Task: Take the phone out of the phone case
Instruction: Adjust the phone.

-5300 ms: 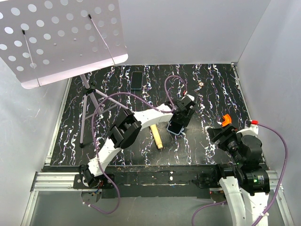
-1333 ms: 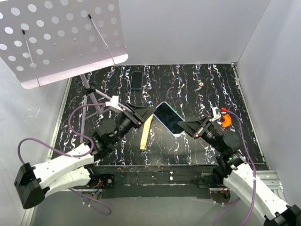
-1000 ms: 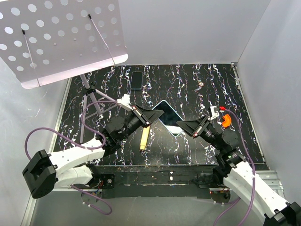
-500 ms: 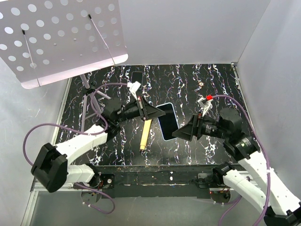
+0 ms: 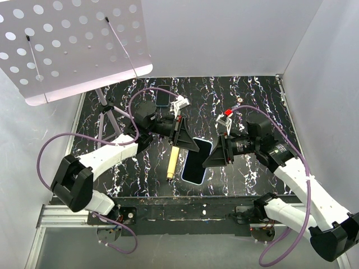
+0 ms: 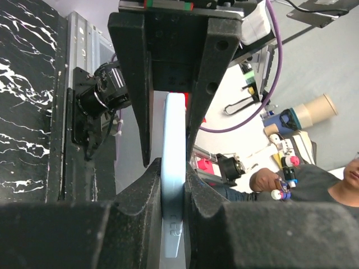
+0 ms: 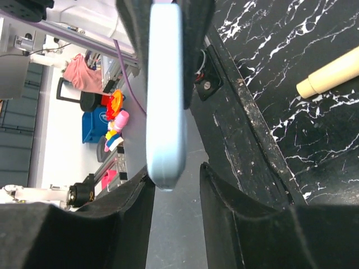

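The phone (image 5: 196,161), dark screen up, sits in its pale blue phone case (image 5: 189,181) and hangs tilted above the middle of the table. My left gripper (image 5: 189,144) is shut on the case's far end; in the left wrist view the case edge (image 6: 173,140) is pinched between my left gripper's (image 6: 173,172) fingers. My right gripper (image 5: 209,161) reaches in from the right. In the right wrist view the case's rounded end (image 7: 166,112) rests against one finger of the right gripper (image 7: 175,175), with a gap to the other, so it is still closing.
A wooden stick (image 5: 173,162) lies on the black marbled table just left of the phone, also visible as the stick (image 7: 331,75) in the right wrist view. A small dark phone (image 5: 163,95) lies at the back. A perforated white stand plate (image 5: 73,45) on a tripod (image 5: 106,126) fills the left.
Both arms swung toward the centre and the cased phone turned and was lifted off the table. The left gripper took hold; the right gripper is now closing on the end of the case.
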